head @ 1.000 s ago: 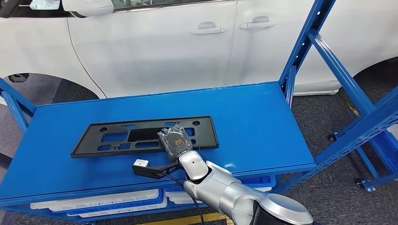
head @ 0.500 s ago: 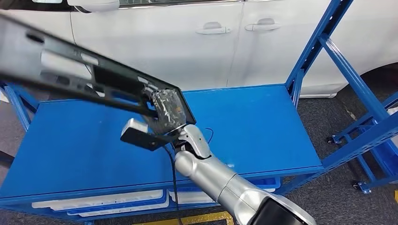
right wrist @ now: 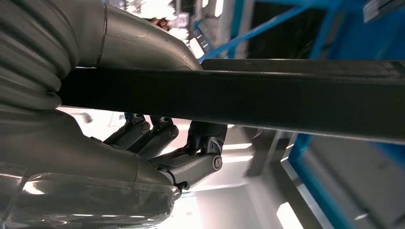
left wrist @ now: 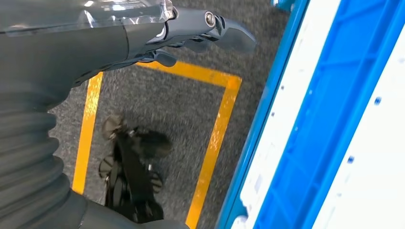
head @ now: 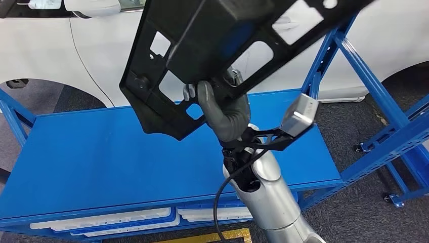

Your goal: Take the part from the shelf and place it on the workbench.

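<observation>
Gripping the flat black plastic part [head: 212, 45] with cut-out openings, the right hand [head: 225, 114] holds it above the smooth blue shelf [head: 101, 157].

White car [head: 101, 55] parked behind blue rack [head: 374, 91]. White trays [head: 101, 220] under rack's top level. Grey carpet [head: 354, 121] around rack; yellow floor tape [left wrist: 217, 138] just beside rack on carpet.
</observation>
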